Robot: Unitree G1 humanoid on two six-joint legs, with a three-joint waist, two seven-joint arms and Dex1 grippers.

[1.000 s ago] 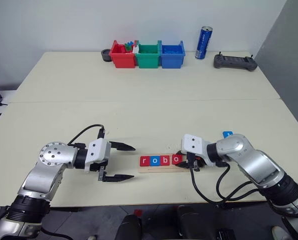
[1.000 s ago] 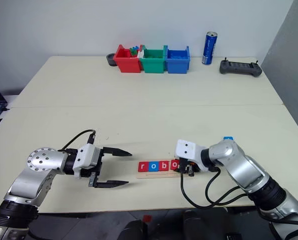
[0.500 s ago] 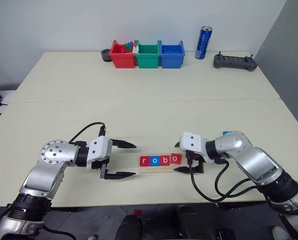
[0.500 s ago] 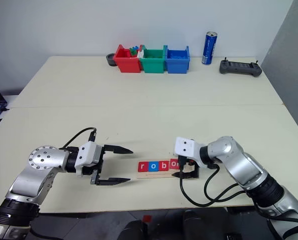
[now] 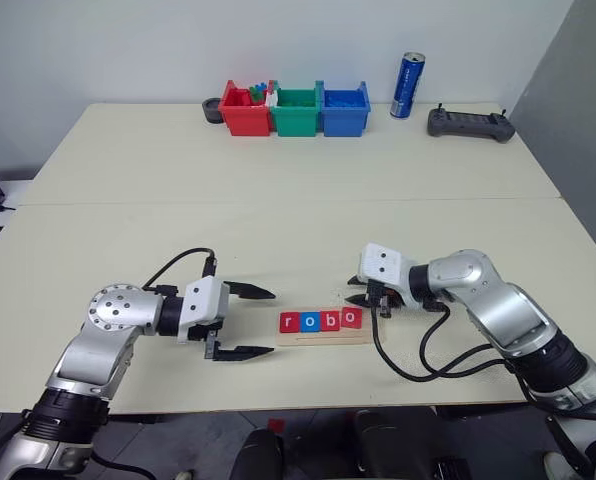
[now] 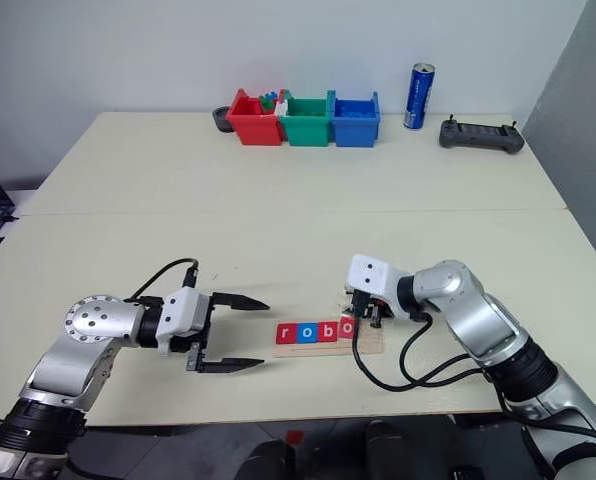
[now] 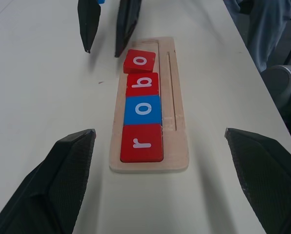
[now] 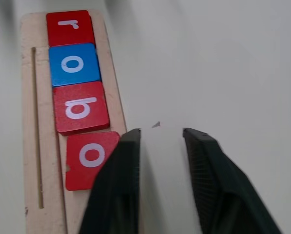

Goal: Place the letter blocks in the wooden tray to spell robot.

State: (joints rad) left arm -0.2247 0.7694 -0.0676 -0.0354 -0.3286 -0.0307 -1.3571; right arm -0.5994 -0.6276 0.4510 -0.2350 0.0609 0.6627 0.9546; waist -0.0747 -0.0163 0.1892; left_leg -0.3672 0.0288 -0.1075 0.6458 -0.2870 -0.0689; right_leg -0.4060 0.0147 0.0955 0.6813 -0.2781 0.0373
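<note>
The tray [image 5: 323, 338] lies low and centre in the head views, near the front edge of the table [image 5: 278, 200], between the two tools. Four tiles sit in it in a row: red "r" [image 7: 141, 143], blue "o" [image 7: 143, 109], red "b" [image 7: 142, 84] and a second red "o" [image 7: 139, 61], reading "robo". The last red "o" sits slightly askew, tilted out of line with the other three, which the wrist views make plain. The tray's remaining end stands bare.

At the top of the head views three bins stand side by side: the red bin [image 5: 242, 115] holds small coloured pieces, while what is in the green bin [image 5: 296, 113] and the blue bin [image 5: 344, 112] cannot be told. Right of them stand a blue can [image 5: 408, 86], its lettering too small to read, and a dark controller [image 5: 469, 124].

The left tool [image 5: 250, 321] hovers left of the tray, fingers wide apart, holding nothing. The right tool [image 5: 362, 294] hangs at the back edge of the tray's right part, its fingers [image 8: 117, 190] nearly closed with a narrow gap, empty, beside the askew "o".
</note>
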